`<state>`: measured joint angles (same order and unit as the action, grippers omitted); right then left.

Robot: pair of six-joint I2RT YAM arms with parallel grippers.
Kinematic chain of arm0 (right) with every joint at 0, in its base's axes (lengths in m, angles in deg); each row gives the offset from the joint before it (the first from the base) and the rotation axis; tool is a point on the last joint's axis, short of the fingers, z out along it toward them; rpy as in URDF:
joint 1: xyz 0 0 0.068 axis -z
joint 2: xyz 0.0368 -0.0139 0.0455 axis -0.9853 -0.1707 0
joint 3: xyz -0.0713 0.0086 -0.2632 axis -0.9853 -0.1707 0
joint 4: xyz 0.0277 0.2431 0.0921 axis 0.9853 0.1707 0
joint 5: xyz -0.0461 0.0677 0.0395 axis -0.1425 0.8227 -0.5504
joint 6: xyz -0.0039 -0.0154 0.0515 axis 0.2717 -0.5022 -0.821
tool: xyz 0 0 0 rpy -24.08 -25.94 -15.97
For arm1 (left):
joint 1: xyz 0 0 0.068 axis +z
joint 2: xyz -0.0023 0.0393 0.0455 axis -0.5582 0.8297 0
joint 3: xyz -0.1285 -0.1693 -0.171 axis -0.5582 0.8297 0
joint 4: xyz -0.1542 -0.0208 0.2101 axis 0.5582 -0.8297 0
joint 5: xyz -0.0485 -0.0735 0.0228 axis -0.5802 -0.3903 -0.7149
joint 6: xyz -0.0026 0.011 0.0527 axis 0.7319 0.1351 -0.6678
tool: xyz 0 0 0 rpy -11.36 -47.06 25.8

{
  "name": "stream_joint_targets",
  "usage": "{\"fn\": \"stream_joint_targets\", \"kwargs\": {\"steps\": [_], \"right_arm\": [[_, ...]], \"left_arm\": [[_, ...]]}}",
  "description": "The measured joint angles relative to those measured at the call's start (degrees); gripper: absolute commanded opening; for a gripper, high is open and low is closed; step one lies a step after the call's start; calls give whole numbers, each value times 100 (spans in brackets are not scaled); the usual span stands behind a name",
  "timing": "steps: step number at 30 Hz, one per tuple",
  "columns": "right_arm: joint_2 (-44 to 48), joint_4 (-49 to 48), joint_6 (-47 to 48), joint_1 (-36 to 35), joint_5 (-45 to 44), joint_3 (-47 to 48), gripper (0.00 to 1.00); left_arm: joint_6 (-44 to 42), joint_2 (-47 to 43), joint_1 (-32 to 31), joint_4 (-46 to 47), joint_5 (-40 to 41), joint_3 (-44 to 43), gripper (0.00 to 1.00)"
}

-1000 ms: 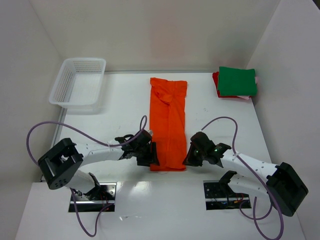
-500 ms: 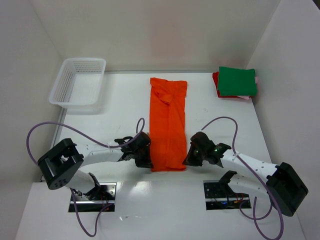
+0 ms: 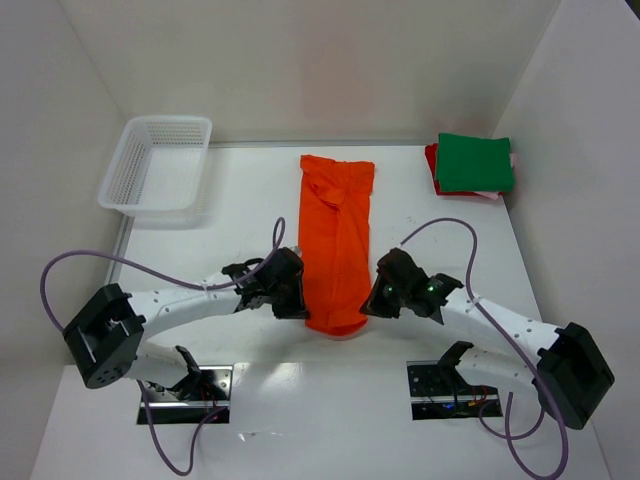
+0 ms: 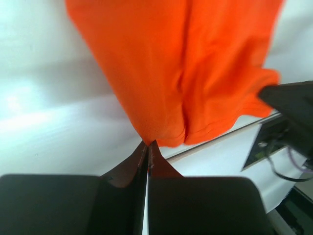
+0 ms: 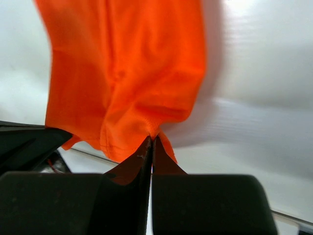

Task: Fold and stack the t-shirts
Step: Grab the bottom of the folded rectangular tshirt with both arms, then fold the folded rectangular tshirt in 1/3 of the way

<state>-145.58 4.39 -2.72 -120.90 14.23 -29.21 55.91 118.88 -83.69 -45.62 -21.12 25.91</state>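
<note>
Firmly clamped on the near hem corners of the orange t-shirt (image 3: 337, 240) with left hand (image 3: 298, 303) and right hand (image 3: 373, 301), holding cloth stretched ahead of both, probably ready for folding forward.

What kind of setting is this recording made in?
Probably a lab robot cell, not a home: bare white walls close in a white table, and the left arm and right arm are bolted at its near edge.
</note>
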Motion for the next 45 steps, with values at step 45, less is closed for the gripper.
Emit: {"fn": "stream_joint_targets", "kwargs": {"steps": [45], "right_arm": [[-4249,-264,1646,2306,636,3950,3]], "left_arm": [[-2896,3729,2959,-518,-2221,-4159,3]]}}
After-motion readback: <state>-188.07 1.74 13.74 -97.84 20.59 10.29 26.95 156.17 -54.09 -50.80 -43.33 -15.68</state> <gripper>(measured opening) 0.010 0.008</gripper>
